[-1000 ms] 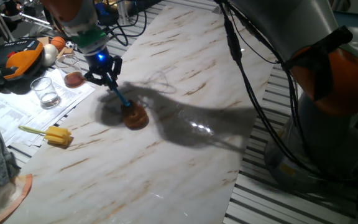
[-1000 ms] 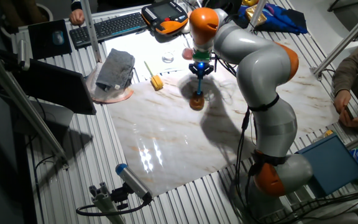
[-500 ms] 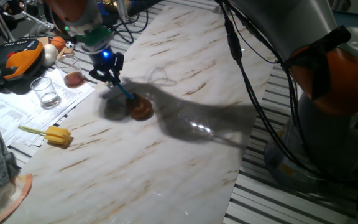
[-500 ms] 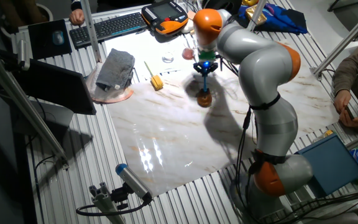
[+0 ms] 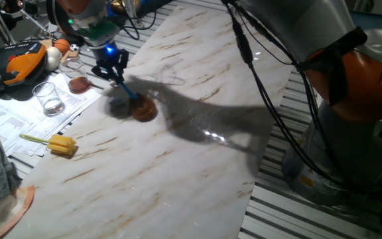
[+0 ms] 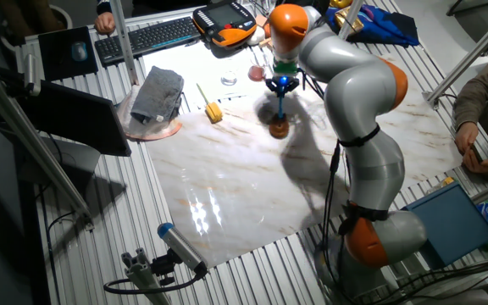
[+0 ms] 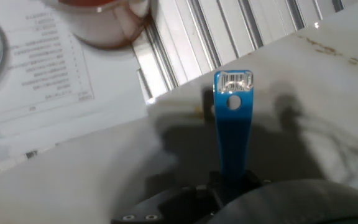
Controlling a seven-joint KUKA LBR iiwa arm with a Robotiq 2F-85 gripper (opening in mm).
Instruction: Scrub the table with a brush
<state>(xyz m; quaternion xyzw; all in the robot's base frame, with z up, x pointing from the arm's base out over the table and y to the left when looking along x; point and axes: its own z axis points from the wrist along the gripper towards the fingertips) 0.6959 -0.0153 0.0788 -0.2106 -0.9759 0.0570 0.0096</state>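
1. The black two-finger claw sits in the upper left of one fixed view, closed on the thin bright-blue handle of the small brush with the round reddish-brown head. The head lies lower right of the claw in that frame and presses on the long glossy white marble-patterned counter with tan-brown streaks.

2. The relation the coming stroke turns on, as I judge it: the brush's long axis slants from the claw down and to the right to the head, so the head trails on the counter side away from the papers. Any sweep should hold that tilt and contact.

3. In the other fixed view the claw is at upper centre, and the brush hangs almost straight below it, so the handle reads as near vertical there. The slant shows only from the first side.

4. That same view shows the head well inside the counter, near its far edge, with a yellow sponge on a stick to the left, apart from the brush.

5. The hand view looks along the blue handle, which runs up the middle of the frame from the dark claw body at the bottom. The head is not seen here; the counter edge, a striped grating and printed papers at upper left are.
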